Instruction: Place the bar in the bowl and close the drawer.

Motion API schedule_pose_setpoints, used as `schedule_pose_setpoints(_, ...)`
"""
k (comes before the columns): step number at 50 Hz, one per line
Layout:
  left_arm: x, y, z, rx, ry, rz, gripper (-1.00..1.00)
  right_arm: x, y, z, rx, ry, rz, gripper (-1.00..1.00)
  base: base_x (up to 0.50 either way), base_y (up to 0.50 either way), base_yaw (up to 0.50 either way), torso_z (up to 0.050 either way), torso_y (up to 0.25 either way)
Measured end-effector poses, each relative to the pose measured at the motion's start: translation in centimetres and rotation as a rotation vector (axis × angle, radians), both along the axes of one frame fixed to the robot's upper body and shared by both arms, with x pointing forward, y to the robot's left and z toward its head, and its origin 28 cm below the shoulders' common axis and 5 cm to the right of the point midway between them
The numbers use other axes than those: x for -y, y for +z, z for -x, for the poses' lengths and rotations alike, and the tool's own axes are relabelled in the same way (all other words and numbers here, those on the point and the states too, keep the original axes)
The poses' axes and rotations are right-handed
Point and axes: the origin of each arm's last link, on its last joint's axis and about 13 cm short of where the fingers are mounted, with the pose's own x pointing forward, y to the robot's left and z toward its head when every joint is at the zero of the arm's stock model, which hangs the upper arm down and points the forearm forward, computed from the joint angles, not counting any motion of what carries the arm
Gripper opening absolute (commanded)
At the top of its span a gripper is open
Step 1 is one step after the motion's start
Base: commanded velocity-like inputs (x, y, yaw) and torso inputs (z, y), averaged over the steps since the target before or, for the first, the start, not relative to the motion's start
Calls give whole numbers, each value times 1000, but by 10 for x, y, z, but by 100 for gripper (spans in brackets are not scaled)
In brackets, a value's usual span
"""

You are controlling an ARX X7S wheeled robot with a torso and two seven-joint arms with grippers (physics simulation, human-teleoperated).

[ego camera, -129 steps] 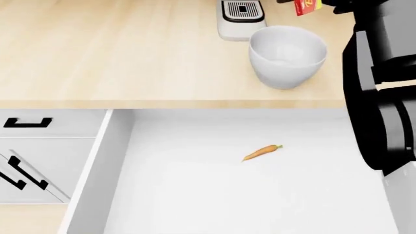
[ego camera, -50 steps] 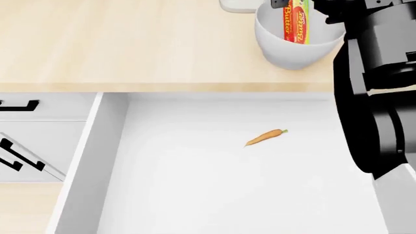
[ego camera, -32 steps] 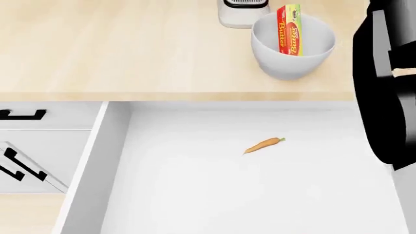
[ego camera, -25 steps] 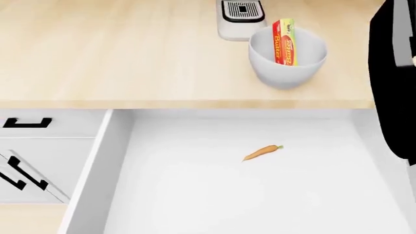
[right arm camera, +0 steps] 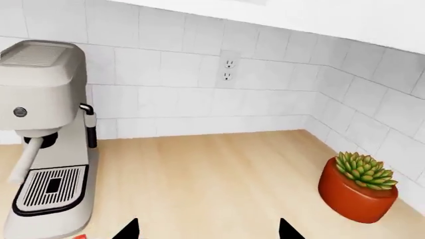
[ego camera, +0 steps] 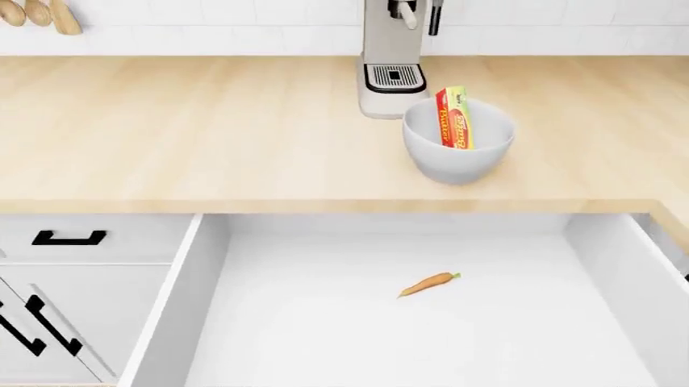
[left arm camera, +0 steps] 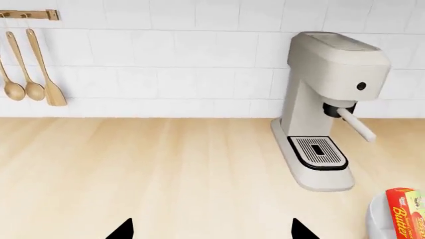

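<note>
1. Since a second ago the right arm, which filled the right side of the head view, has pulled out of that view. The bar (ego camera: 453, 118) now stands on end inside the bowl (ego camera: 457, 150), leaning on its far wall with nothing holding it. The placing half of the task looks done.
2. The drawer (ego camera: 173, 310) is still wide open below the counter (ego camera: 194, 121), with a small carrot (ego camera: 428, 283) on its floor. Closing it is what remains.
3. The left gripper (left arm camera: 211, 232) hovers over bare counter, fingertips spread apart and holding nothing. The coffee machine (left arm camera: 329, 107) stands ahead of it and to one side. Further that way, at the frame edge, the bowl rim and the bar's top just show.
4. The right gripper (right arm camera: 207, 230) also hangs above the counter, tips apart and empty. The coffee machine is ahead on one side and a potted succulent (right arm camera: 359, 186) well off on the other. A red sliver close below the claw may be the bar, though too little shows to be sure.
5. Neither claw is near the drawer's front yet, so a long reach down is likely next.
</note>
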Motion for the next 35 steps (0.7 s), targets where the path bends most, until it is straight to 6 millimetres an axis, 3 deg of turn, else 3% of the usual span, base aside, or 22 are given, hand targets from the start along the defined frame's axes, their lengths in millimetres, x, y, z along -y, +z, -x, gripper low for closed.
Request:
schedule_pose_setpoints(7, -4, -11, 22, 16, -35, -16, 100, 0, -21, 24, -23, 64, -14, 100, 0, 7, 0, 0, 250)
schedule_pose_setpoints(15, -9, -20, 37, 27, -55, -23, 100, -2, -36, 50, -52, 109, 33, 100, -31, 500, 0, 0, 62)
schedule_pose_setpoints(35, -15, -22, 53, 39, -59, -22, 100, -9, -37, 90, -85, 154, 118, 100, -150, 500, 0, 0, 0)
